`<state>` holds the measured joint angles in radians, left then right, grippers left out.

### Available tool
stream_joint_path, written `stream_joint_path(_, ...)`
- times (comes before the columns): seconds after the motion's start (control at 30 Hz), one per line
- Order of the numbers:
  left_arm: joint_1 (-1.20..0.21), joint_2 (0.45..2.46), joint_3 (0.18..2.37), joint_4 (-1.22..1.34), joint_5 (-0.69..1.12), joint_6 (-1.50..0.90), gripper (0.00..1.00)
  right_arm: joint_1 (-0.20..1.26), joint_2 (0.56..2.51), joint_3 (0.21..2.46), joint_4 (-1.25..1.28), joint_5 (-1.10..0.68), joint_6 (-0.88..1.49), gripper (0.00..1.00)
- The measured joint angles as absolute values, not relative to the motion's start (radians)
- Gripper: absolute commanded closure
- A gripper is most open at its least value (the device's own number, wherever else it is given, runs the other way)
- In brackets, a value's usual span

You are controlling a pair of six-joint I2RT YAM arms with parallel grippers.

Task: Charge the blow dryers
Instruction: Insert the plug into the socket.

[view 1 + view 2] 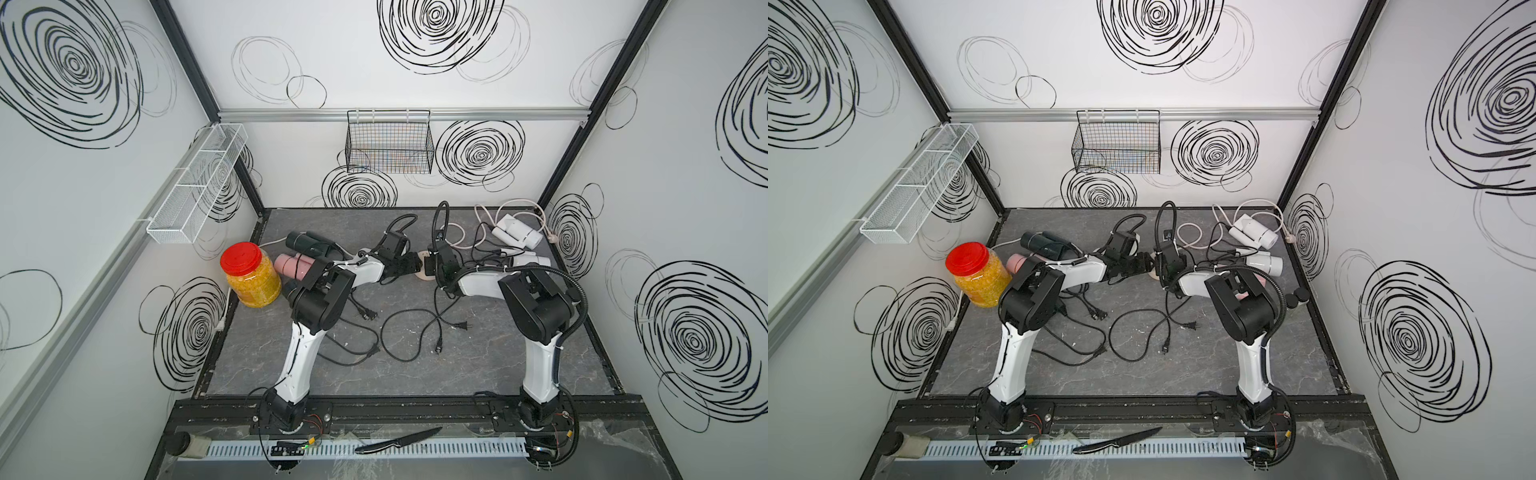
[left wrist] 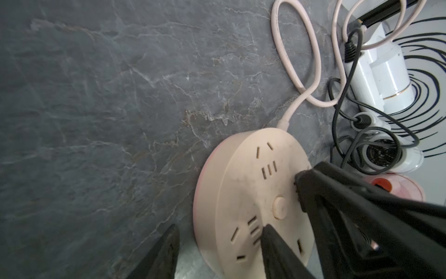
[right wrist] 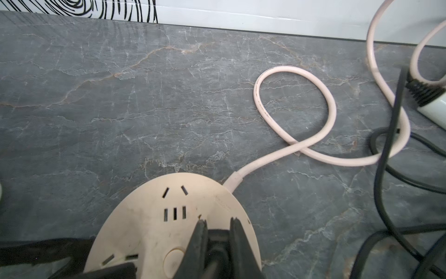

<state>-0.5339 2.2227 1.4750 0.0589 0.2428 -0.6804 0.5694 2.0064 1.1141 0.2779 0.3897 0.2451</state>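
Fingers [image 3: 237, 244] of the right gripper [image 3: 217, 221] are pinching a black plug [image 3: 217, 241], holding it over the top face of the round beige socket hub [image 2: 248, 183] beside the centre button; whether the prongs are entering a slot I cannot tell. The left gripper [image 2: 220, 227] is holding its jaws apart across the hub's rim, one finger lying over the slotted face, its partner hanging just outside above the grey marble table [image 1: 415, 382], nothing clamped between them. A black wire basket [image 1: 388, 145] is hanging on the back wall, a white mesh basket [image 1: 199, 183] on the left wall. A red-lidded jar [image 1: 251, 276] is standing at the table's left edge, with a dark blow dryer [image 1: 301, 240] and a pink blow dryer [image 1: 291, 266] lying just beside it. A white blow dryer [image 1: 519, 235] is lying in the back right corner, a second white blow dryer [image 1: 534, 262] just in front of it. Black cords [image 3: 385, 152] are sprawling mid-table, a black knife [image 1: 399, 441] is lying along the near edge, and a loose plug [image 1: 461, 326] is lying near the table's middle
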Motion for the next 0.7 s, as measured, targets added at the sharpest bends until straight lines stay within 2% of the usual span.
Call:
stream_joint_path(0.33, -0.534, 2.221, 1.475, 0.054, 0.243, -0.68, 0.41, 0.562, 2.003, 1.147, 0.206, 0.338, 0.273, 0.86)
stream_joint_path(0.7, -0.534, 2.219, 1.475, 0.049, 0.242, -0.68, 0.41, 0.561, 1.995, 1.181, 0.107, 0.277, 0.297, 0.76)
